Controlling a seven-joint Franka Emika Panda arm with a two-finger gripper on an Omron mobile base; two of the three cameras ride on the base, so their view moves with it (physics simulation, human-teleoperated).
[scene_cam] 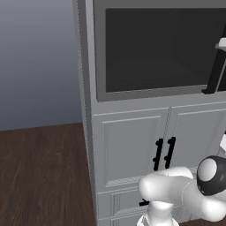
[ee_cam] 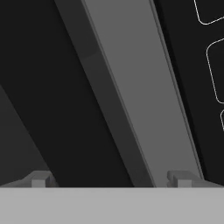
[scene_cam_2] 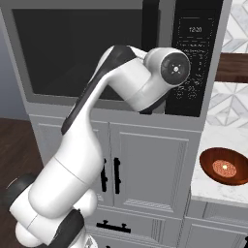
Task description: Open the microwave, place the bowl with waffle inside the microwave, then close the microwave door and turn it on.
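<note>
Two-finger gripper (ee_cam: pixel 111 180) spread wide, holding nothing, close up on thick black vertical bar handle (ee_cam: pixel 127 92); grey-framed dark-glass microwave door (scene_cam: pixel 161 50) apparently shut; shallow brown bowl (scene_cam_2: pixel 225 167) on white counter (scene_cam_2: pixel 208 186) right of microwave (scene_cam_2: pixel 116 53).

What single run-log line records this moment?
phase: reaching handle | gripper: open, close to microwave door | door: shut | bowl: on counter, holding waffle
</note>
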